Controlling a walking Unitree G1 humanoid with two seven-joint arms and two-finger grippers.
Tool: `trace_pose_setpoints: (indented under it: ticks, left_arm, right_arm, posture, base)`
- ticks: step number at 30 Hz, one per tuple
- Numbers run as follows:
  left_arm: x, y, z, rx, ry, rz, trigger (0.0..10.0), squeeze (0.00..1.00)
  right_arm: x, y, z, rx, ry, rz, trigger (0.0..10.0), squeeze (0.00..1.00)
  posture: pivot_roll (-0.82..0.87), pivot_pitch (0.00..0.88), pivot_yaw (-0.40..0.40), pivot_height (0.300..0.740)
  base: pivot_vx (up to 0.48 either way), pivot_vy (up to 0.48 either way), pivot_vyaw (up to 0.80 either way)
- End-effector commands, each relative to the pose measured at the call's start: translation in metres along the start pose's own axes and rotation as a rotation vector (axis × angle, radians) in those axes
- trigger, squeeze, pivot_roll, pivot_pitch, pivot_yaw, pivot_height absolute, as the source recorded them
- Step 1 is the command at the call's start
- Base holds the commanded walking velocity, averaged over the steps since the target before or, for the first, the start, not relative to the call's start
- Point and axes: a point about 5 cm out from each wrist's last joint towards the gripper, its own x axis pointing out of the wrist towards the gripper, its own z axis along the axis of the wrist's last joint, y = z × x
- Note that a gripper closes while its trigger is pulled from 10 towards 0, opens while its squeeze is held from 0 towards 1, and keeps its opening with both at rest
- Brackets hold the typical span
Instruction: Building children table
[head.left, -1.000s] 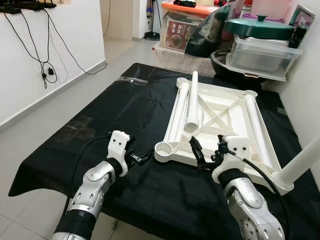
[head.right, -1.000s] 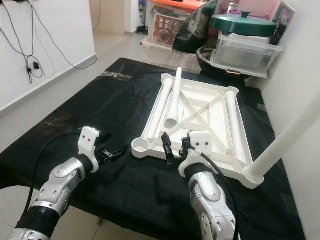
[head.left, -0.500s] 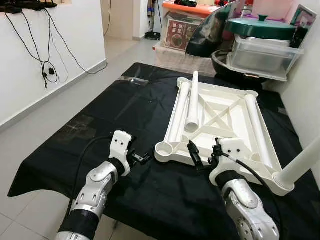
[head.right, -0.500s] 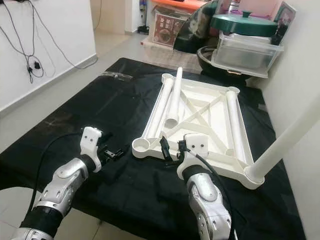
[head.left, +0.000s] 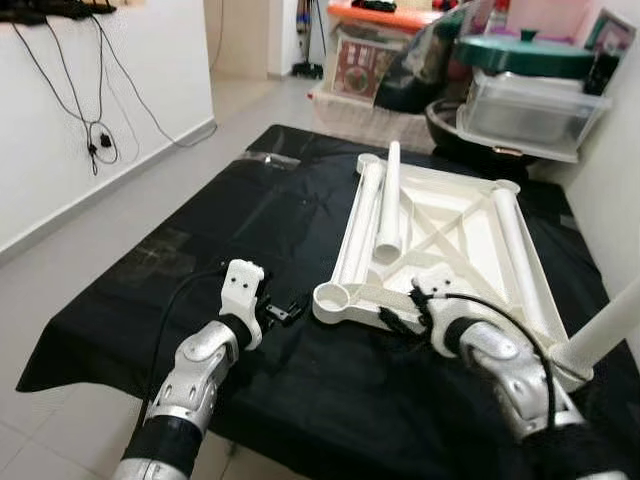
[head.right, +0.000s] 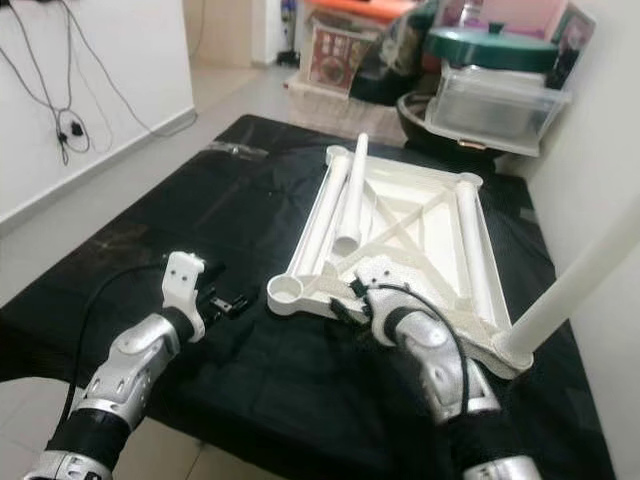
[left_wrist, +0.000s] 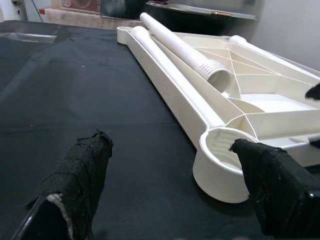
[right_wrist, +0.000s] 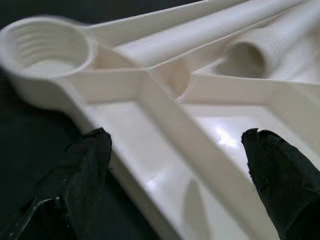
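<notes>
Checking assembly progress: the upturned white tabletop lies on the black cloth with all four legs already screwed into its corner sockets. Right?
Not quite. The upturned white tabletop does lie on the black cloth, but the left eye view shows just one leg standing in a corner socket; the nearest socket is empty, and other legs lie loose on the frame.

White tabletop (head.left: 440, 240) upside down on black cloth; loose legs (head.left: 389, 200) lying inside; one leg (head.left: 605, 333) upright at corner.
</notes>
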Motion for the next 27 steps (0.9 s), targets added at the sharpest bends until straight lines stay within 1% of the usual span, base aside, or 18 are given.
trace_pose_setpoints:
  ticks: [1,2,3,4,5,7,8,9,10,16,18,19,20,21,22,23,26,27]
  left_arm:
    - [0.001,-0.001,0.0,0.014,0.002,-0.003,10.0,0.0]
    - [0.001,-0.001,-0.001,0.013,0.002,-0.002,10.0,0.0]
    - [0.001,-0.001,-0.001,0.013,0.002,-0.002,10.0,0.0]
    - [0.001,-0.002,-0.002,0.013,0.001,-0.002,10.0,0.0]
    - [0.001,-0.002,-0.002,0.013,0.001,-0.002,10.0,0.0]
    - [0.001,-0.003,-0.002,0.013,-0.002,-0.002,10.0,0.0]
    - [0.001,-0.003,-0.002,0.013,-0.002,-0.002,10.0,0.0]
    - [0.002,-0.004,-0.001,0.013,-0.006,-0.001,10.0,0.0]
    - [0.001,-0.002,-0.001,0.014,-0.005,0.002,10.0,0.0]
    - [0.0,0.0,-0.002,0.015,0.001,0.007,10.0,0.0]
    - [0.0,-0.001,-0.003,0.015,0.004,0.006,10.0,0.0]
    - [0.0,-0.002,-0.003,0.015,0.005,0.005,10.0,0.0]
    - [0.0,-0.002,-0.004,0.015,0.006,0.003,10.0,0.0]
    - [0.0,-0.002,-0.004,0.015,0.006,0.003,10.0,0.0]
    - [0.001,-0.003,-0.004,0.015,0.006,0.002,10.0,0.0]
    - [0.001,-0.003,-0.004,0.015,0.007,0.002,10.0,0.0]
    - [0.001,-0.003,-0.004,0.014,0.007,0.002,10.0,0.0]
    - [0.0,-0.002,-0.004,0.014,0.007,0.004,10.0,0.0]
  right_arm:
    - [0.001,0.0,-0.007,-0.052,0.048,0.092,10.0,0.0]
    - [0.0,-0.003,-0.009,-0.061,0.072,0.13,10.0,0.0]
    - [0.0,-0.003,-0.009,-0.061,0.072,0.13,10.0,0.0]
    - [0.002,-0.014,-0.013,-0.063,0.119,0.149,10.0,0.0]
    - [0.002,-0.014,-0.013,-0.063,0.119,0.149,10.0,0.0]
    - [0.003,-0.027,-0.02,-0.067,0.199,0.186,10.0,0.0]
    - [0.003,-0.027,-0.02,-0.067,0.199,0.186,10.0,0.0]
    - [-0.001,-0.032,-0.03,-0.057,0.282,0.264,10.0,0.0]
    - [-0.004,-0.032,-0.037,-0.052,0.327,0.3,10.0,0.0]
    - [-0.008,-0.03,-0.05,-0.047,0.405,0.361,10.0,0.0]
    - [-0.012,-0.025,-0.059,-0.038,0.451,0.433,10.0,0.0]
    - [-0.013,-0.023,-0.062,-0.028,0.464,0.466,8.7,0.0]
    - [-0.015,-0.021,-0.064,-0.025,0.467,0.499,2.8,0.0]
    - [-0.015,-0.021,-0.064,-0.025,0.467,0.499,2.8,0.0]
    - [-0.016,-0.02,-0.065,-0.027,0.465,0.522,0.0,0.0]
    - [-0.017,-0.019,-0.067,-0.031,0.469,0.55,0.0,0.0]
    - [-0.018,-0.019,-0.067,-0.034,0.472,0.568,0.0,0.0]
    - [-0.023,-0.015,-0.065,-0.048,0.455,0.63,0.0,0.0]
  posture:
    - [0.17,0.0,-0.137,0.74]
    - [0.17,0.0,-0.137,0.74]
    - [0.17,0.0,-0.137,0.74]
    - [0.17,0.0,-0.141,0.74]
    - [0.17,0.0,-0.141,0.74]
    - [0.18,0.0,-0.151,0.74]
    - [0.18,0.0,-0.151,0.74]
    - [0.19,0.0,-0.157,0.74]
    - [0.19,0.0,-0.157,0.74]
    - [0.19,0.0,-0.158,0.74]
    - [0.19,0.0,-0.16,0.74]
    - [0.19,0.0,-0.161,0.74]
    - [0.19,0.0,-0.161,0.74]
    - [0.19,0.0,-0.161,0.74]
    - [0.19,0.0,-0.161,0.74]
    - [0.19,0.0,-0.161,0.74]
    - [0.19,0.0,-0.161,0.74]
    - [0.17,0.0,-0.162,0.74]
  base:
    - [0.0,0.0,0.0]
    - [0.0,0.0,0.0]
    - [0.0,0.0,0.0]
    - [0.0,0.0,0.0]
    - [0.0,0.0,0.0]
    - [0.0,0.0,0.0]
    - [0.0,0.0,0.0]
    - [0.0,0.0,0.0]
    - [0.0,0.0,0.0]
    - [0.0,0.0,0.0]
    - [0.0,0.0,0.0]
    - [0.0,0.0,0.0]
    - [0.0,0.0,0.0]
    - [0.0,0.0,0.0]
    - [0.0,0.0,0.0]
    - [0.0,0.0,0.0]
    - [0.0,0.0,0.0]
    - [0.0,0.0,0.0]
